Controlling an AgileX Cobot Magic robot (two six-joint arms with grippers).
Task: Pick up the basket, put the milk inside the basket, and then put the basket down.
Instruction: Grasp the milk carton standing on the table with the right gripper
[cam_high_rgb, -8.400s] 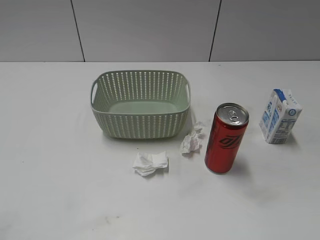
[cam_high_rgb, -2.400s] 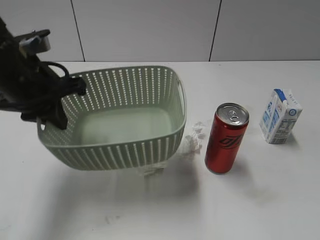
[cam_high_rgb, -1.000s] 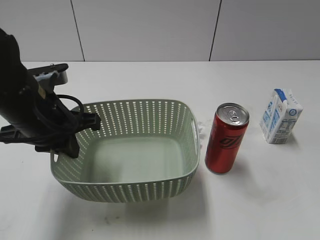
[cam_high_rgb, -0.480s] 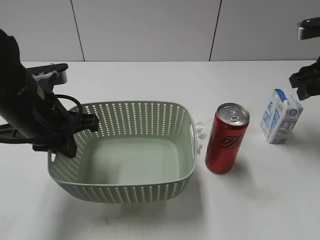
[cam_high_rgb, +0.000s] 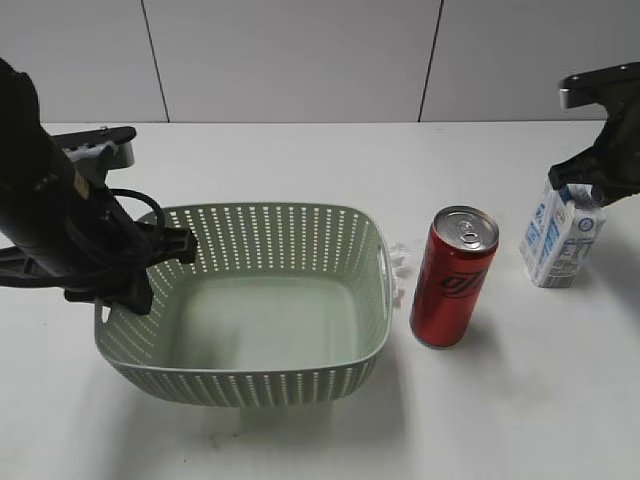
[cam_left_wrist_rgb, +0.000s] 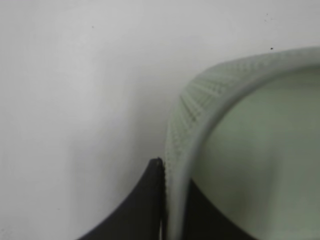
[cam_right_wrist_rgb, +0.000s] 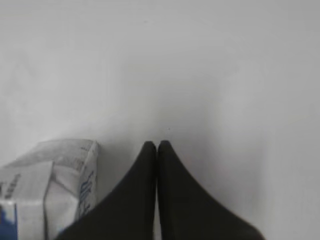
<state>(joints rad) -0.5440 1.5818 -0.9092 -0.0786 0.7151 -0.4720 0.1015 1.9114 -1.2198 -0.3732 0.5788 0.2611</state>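
The pale sage-green basket (cam_high_rgb: 250, 330) is held at the left of the exterior view, in front of the spot where it first stood. My left gripper (cam_high_rgb: 130, 290) is shut on the basket's left rim; the left wrist view shows the rim (cam_left_wrist_rgb: 200, 130) pinched between the black fingers (cam_left_wrist_rgb: 172, 200). The milk (cam_high_rgb: 560, 232), a small white carton with blue print, stands at the far right. My right gripper (cam_high_rgb: 590, 185) hovers over the carton's top. In the right wrist view its fingers (cam_right_wrist_rgb: 157, 146) are pressed together and empty, with the milk (cam_right_wrist_rgb: 50, 190) at the lower left.
A tall red drink can (cam_high_rgb: 452, 276) stands between the basket and the milk. A bit of crumpled white tissue (cam_high_rgb: 400, 262) shows between the basket and the can. The table (cam_high_rgb: 300, 440) is white and a grey panelled wall stands behind it.
The basket was lifted, carried toward the front and held above the table, covering the tissues. Then my right arm came in from the upper right and dropped over the milk.
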